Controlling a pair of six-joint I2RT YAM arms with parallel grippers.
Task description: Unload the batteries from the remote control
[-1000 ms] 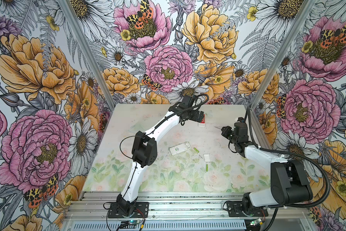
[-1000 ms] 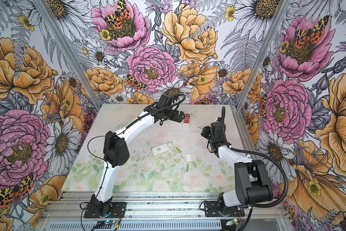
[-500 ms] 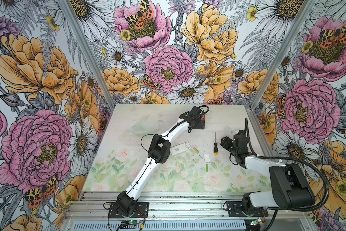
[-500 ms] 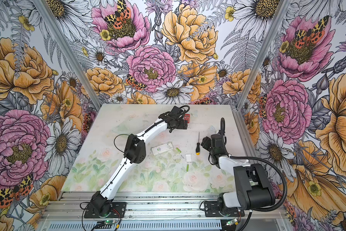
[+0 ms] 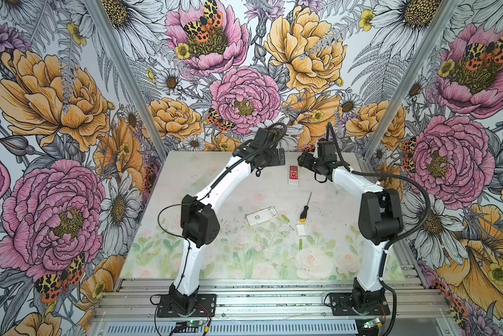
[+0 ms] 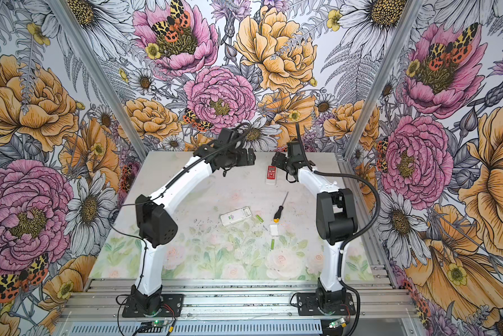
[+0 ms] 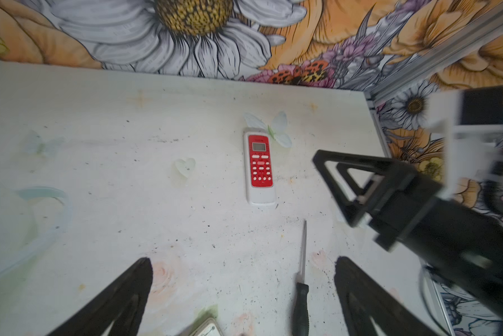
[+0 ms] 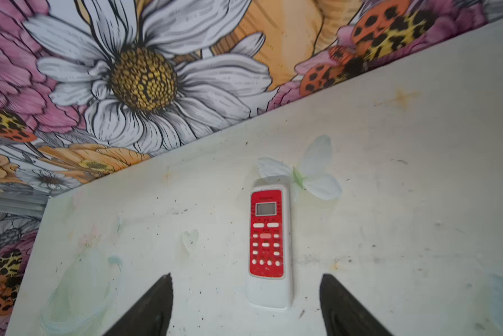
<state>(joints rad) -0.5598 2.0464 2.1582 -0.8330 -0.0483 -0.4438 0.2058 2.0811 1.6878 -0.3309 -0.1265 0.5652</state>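
A red-faced remote control (image 5: 293,174) (image 6: 271,174) lies face up near the back of the table. My left gripper (image 5: 281,158) (image 7: 243,261) hovers open and empty just left of it. My right gripper (image 5: 301,160) (image 8: 246,276) hovers open just right of it, with the remote's (image 8: 269,247) near end showing between the spread fingers, untouched. A white remote (image 5: 261,216) lies back up at mid-table, its compartment end uncovered. Two light green batteries lie loose on the table: one (image 5: 285,218) beside the white remote, another (image 5: 301,243) nearer the front.
A screwdriver (image 5: 305,208) (image 7: 302,279) with a black-and-yellow handle lies on the table right of the white remote and in front of the red one. A small white battery cover (image 5: 300,229) rests just in front of it. The back wall stands close behind both grippers.
My right gripper opened, left the screwdriver lying on the table and moved to the back beside the red remote. My left arm shifted but stays near that remote.
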